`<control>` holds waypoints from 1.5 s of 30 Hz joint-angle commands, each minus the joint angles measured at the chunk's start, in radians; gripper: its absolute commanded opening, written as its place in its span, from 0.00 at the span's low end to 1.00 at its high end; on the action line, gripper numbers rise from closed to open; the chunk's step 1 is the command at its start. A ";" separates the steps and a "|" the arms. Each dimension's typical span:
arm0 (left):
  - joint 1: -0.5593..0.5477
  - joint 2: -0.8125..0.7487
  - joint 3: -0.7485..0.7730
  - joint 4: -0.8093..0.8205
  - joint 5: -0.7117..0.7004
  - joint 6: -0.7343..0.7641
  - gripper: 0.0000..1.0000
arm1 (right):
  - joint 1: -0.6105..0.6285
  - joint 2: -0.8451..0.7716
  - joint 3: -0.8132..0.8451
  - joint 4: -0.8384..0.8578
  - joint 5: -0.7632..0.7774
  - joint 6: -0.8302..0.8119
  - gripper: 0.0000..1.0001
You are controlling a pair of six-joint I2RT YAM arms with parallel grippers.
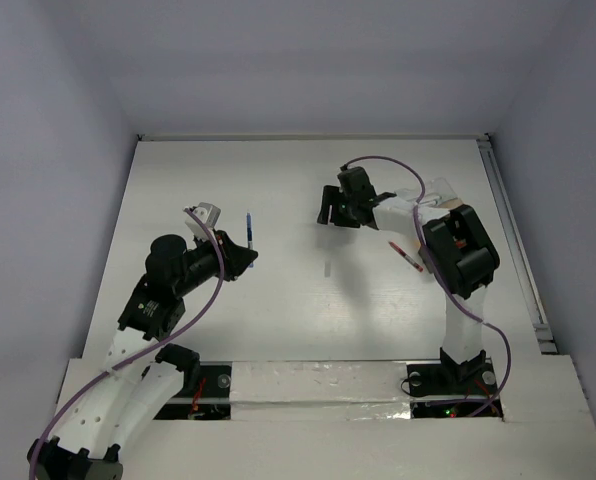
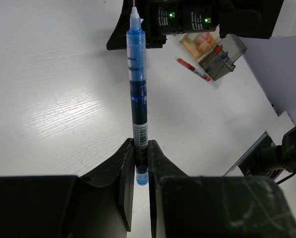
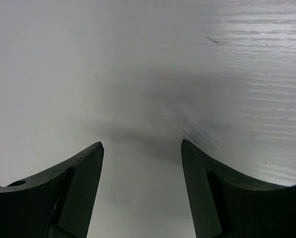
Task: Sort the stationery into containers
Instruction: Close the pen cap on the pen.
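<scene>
1. Left gripper is clamped shut on the tail end of a blue pen, whose tip points away.
2. Red pen lies on the table, just beside the containers.
3. Right gripper stands wide open over the table, holding nothing.

Translucent blue plastic pen; matt white wood-grain table.

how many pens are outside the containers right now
2. A blue pen is clamped in the left gripper; a red pen lies on the table beside the grey container. Others may be hidden behind the right arm.
</scene>
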 commanded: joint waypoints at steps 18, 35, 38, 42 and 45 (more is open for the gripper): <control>-0.015 -0.012 0.026 0.027 0.002 0.012 0.00 | -0.023 0.137 0.217 -0.236 0.218 -0.030 0.62; -0.015 -0.013 0.026 0.028 -0.001 0.011 0.00 | -0.023 0.231 0.352 -0.374 0.301 -0.128 0.25; -0.015 -0.013 0.026 0.028 0.001 0.011 0.00 | -0.023 0.249 0.373 -0.410 0.308 -0.155 0.29; -0.015 -0.015 0.026 0.030 0.001 0.011 0.00 | -0.023 0.273 0.420 -0.462 0.327 -0.204 0.41; -0.015 -0.013 0.026 0.030 -0.001 0.011 0.00 | -0.023 0.292 0.450 -0.486 0.324 -0.221 0.40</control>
